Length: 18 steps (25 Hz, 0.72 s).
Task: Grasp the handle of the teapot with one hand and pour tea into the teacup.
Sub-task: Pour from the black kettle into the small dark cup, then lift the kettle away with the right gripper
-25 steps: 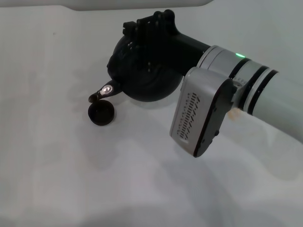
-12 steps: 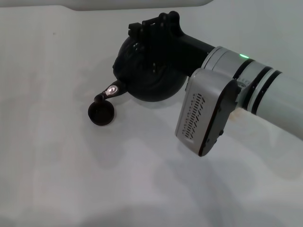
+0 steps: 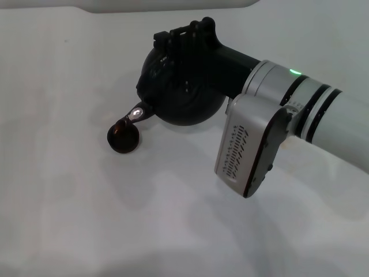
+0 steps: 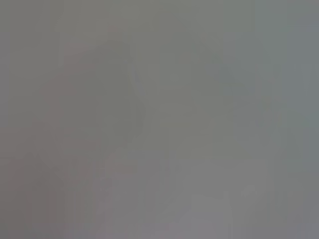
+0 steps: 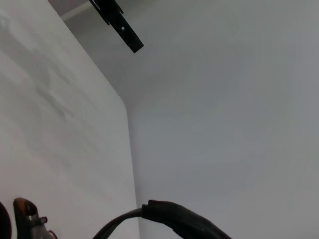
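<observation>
1. The white desk (image 3: 86, 219) is seen filling the head view; everything else rests on it or hangs over it.
2. The right arm (image 3: 323, 115), white with black rings and a lit green lamp, is seen reaching in from the right toward the far middle of the desk, with a grey ribbed wrist camera housing (image 3: 251, 144) hanging on its near side.
3. The teapot (image 3: 181, 92), round and matte black, is found at the far middle of the desk, tipped to the left so that its spout (image 3: 135, 113) with the small silvery cap points down and left.
4. The right gripper (image 3: 187, 34) is placed on top of the teapot, where the handle is; the handle itself is covered by the black gripper body in the head view, and only a dark arched piece, perhaps the handle (image 5: 174, 221), is shown in the right wrist view. Whether the fingers are pressed together around it cannot be told.
5. The teacup (image 3: 123, 138), tiny and dark with a reddish-brown inside, stands on the desk just below the spout tip, left of and nearer than the teapot's body.
6. The left gripper is partly shown at the top of the right wrist view; the left wrist view gives only a featureless grey blur.
</observation>
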### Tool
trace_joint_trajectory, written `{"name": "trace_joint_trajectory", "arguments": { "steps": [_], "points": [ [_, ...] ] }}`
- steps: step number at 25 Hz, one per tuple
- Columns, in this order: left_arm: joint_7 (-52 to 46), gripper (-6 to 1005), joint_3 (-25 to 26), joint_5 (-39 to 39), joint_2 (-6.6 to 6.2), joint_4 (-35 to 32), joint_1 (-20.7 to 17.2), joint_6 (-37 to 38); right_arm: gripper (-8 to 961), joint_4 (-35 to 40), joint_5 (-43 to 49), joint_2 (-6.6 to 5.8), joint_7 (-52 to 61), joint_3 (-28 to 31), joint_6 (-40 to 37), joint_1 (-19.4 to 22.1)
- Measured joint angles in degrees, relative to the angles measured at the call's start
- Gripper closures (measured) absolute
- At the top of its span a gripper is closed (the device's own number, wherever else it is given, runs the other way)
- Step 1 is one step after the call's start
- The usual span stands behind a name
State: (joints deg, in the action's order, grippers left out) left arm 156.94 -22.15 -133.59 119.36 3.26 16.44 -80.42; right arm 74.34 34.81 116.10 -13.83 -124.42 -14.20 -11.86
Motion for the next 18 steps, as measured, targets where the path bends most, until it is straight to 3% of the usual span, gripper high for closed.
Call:
{"name": "trace_joint_trajectory", "arguments": {
  "steps": [18],
  "points": [
    [-0.1, 106, 0.0, 0.0, 0.0, 0.0, 0.0, 0.1, 915, -0.6, 0.1, 0.08, -2.7, -0.3, -0.2, -0.2]
  ]
}}
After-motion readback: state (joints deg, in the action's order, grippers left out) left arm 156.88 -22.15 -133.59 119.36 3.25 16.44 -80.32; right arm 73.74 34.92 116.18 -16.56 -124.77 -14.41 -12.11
